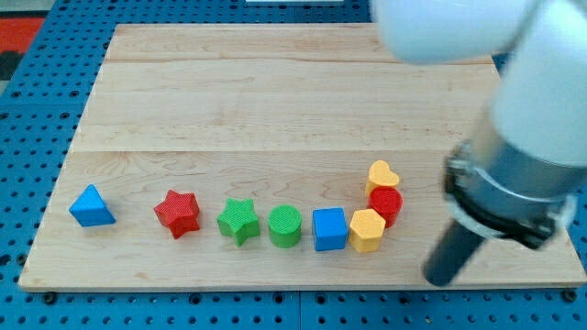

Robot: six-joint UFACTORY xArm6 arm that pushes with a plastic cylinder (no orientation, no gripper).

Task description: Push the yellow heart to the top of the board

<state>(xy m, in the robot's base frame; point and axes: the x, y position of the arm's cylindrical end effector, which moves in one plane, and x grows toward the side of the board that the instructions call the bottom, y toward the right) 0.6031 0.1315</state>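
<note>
Blocks strung along table (275, 101) bottom: triangle (92, 207) leftmost, two stars (178, 214), cylinder (285, 225), cube (329, 229), hexagon (367, 230); heart (382, 175) above second cylinder (386, 204). My tip (440, 275) at their right.

Pale wooden board (275, 101) — planks joined edge to edge, fine grain showing, satin rather than glossy. Beneath it a blue perforated plate (55, 147), matt, studded with regular holes. Blocks apparently plastic, matt, with fine ribbed layering on the faces: yellow heart (382, 175), red cylinder (386, 205), yellow hexagon (367, 229), blue cube (329, 228), green cylinder (284, 225), green star (238, 221), red star (178, 214), blue triangle (92, 207). White arm casing (449, 27) smooth, softly shiny — blurred. Dark rod down to my tip (438, 278) matt black, material hard to tell.
</note>
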